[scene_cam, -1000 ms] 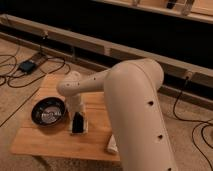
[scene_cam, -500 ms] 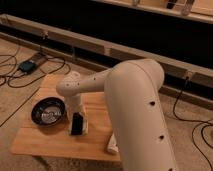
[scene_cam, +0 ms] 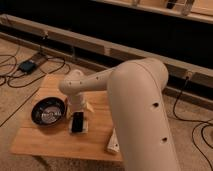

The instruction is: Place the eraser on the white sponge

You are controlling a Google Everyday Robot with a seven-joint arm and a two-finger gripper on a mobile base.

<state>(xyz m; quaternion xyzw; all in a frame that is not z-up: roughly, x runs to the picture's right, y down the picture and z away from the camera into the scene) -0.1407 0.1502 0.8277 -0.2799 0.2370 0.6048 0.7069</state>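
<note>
The black eraser (scene_cam: pixel 77 121) lies flat on the white sponge (scene_cam: pixel 84 129), whose pale edge shows around it, near the middle of the wooden table (scene_cam: pixel 50 142). My gripper (scene_cam: pixel 79 107) hangs just above and behind the eraser, at the end of the big cream arm (scene_cam: pixel 135 100) that fills the right of the view. I cannot tell whether the gripper touches the eraser.
A dark bowl (scene_cam: pixel 48 111) stands on the table just left of the eraser. A longer white rectangular object (scene_cam: pixel 113 143) lies at the table's right edge, partly behind the arm. Cables (scene_cam: pixel 30 65) and a dark box lie on the carpet behind.
</note>
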